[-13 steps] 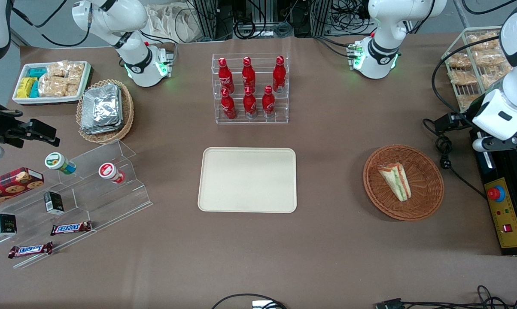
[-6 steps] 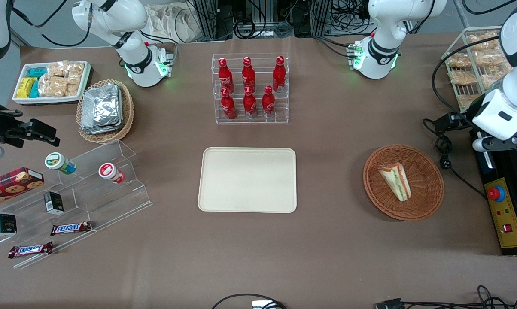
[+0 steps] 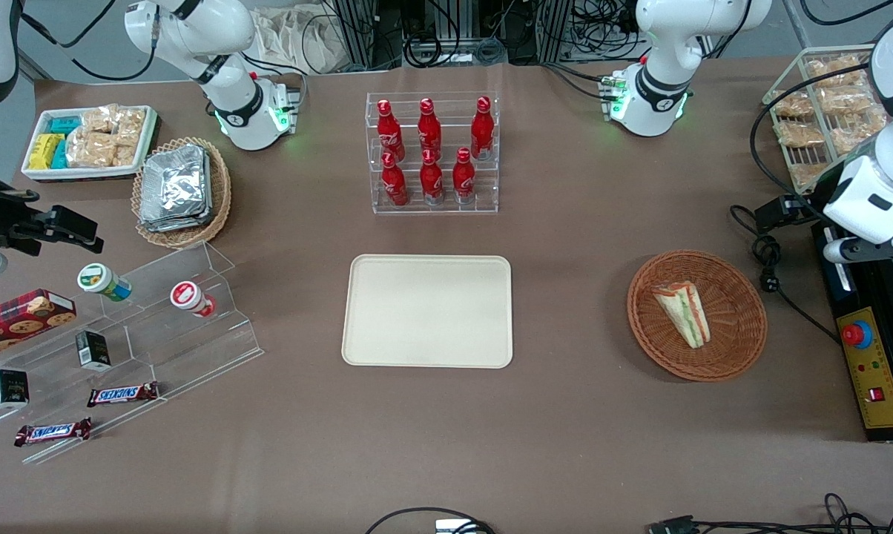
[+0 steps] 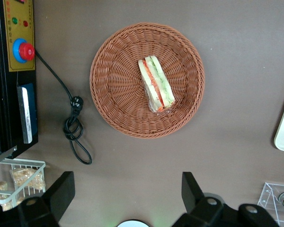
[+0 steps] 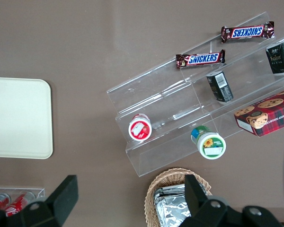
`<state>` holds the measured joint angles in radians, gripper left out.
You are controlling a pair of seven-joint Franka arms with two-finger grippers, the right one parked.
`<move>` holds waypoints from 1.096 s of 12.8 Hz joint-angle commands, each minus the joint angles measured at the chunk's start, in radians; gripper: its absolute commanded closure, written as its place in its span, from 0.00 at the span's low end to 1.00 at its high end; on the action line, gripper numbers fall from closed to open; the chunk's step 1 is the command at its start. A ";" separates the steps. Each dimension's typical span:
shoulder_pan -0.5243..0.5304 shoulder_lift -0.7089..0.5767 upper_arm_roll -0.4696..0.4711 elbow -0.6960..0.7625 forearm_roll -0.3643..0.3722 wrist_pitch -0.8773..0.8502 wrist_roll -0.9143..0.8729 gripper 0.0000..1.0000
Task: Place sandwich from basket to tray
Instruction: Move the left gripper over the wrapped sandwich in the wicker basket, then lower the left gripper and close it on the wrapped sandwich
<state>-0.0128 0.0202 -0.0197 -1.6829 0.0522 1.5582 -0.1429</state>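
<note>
- The sandwich (image 3: 682, 312) lies in the round brown basket (image 3: 736, 356), a little off the middle, touching the woven bottom.
- The basket is our landmark. It sits on the brown table (image 3: 565, 430), toward the working arm's end.
- The tray (image 3: 428, 310) lies flat well apart from the basket, toward the middle of the table. Nothing is on it.
- The gripper (image 4: 125, 198) hangs high above the table near the basket, out past the basket's edge — not over the sandwich yet.
- Its 2 fingers (image 4: 61, 191) are spread wide apart in the wrist view. There is nothing between them and they touch nothing.
- How far along: I think the job has hardly begun. The sandwich is not picked up and the tray has no food.
- What is left, as I judge it: go over the basket, come down, pinch the sandwich, lift it, carry it to the tray, and let go.
- The sandwich looks soft, so a hard squeeze could squash it.
- A black cord (image 4: 75, 132) lies on the table just beside the basket, and a yellow box with a red button (image 3: 856, 334) sits farther out from it — both clear of the way to the tray, I think.
- A clear rack of 6 red bottles (image 3: 432, 152) stands farther from the front camera than the basket and away toward the middle of the table.
</note>
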 commanded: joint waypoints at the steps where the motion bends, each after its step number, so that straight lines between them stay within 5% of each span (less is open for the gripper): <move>1: 0.034 0.052 0.001 0.002 -0.012 0.003 -0.038 0.01; 14: 0.008 0.389 -0.008 -0.020 -0.037 0.304 -0.303 0.01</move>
<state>-0.0013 0.3790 -0.0299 -1.7033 0.0270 1.8241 -0.4099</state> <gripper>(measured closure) 0.004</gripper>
